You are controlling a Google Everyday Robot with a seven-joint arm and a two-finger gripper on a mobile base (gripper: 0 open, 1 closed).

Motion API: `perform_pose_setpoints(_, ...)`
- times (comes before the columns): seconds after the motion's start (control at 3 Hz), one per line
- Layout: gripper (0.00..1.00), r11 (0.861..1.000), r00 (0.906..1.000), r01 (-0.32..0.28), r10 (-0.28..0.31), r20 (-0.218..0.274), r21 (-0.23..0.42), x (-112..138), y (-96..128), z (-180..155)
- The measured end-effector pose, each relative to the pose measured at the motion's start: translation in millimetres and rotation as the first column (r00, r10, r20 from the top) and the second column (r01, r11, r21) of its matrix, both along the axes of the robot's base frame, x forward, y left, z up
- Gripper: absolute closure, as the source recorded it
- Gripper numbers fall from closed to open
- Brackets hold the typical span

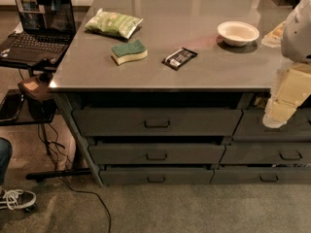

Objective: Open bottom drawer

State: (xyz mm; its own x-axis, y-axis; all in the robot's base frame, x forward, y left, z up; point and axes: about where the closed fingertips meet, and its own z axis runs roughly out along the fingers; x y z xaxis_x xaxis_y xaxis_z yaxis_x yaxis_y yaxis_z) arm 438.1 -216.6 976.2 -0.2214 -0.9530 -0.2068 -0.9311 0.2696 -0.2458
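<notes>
The bottom drawer (121, 175) is the slimmest dark grey front in the left stack under the counter. It has a small loop handle (156, 179) at its centre and looks closed, flush with the frame. My gripper (278, 113) hangs at the right edge of the view, pale cream, in front of the top drawer of the right stack. It is well above and to the right of the bottom drawer and touches nothing that I can see.
Two taller drawers (156, 122) sit above it, and a neighbouring stack (272, 154) stands to the right. On the counter top (194, 72) lie a sponge (129, 51), a green bag (113, 22), a dark packet (179, 58) and a bowl (237, 33). A laptop (36, 28), cables and a person's shoe (17, 199) are at the left.
</notes>
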Motion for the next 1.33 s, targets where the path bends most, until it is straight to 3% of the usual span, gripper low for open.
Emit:
perform_pose_setpoints(0.33,0.00,1.000,0.9999,-0.007,0.007,0.008,0.001,-3,1,-2)
perform_pose_setpoints(0.67,0.00,0.996,0.9956,-0.080,0.078,0.051,0.048,-27,18,-17)
perform_pose_setpoints(1.0,0.00,0.979,0.9758,-0.177,0.161,0.148,0.100,-68,53,-36)
perform_pose_setpoints(1.33,0.00,0.976,0.9407,-0.209,0.183,0.286,0.062,-127,98,-53)
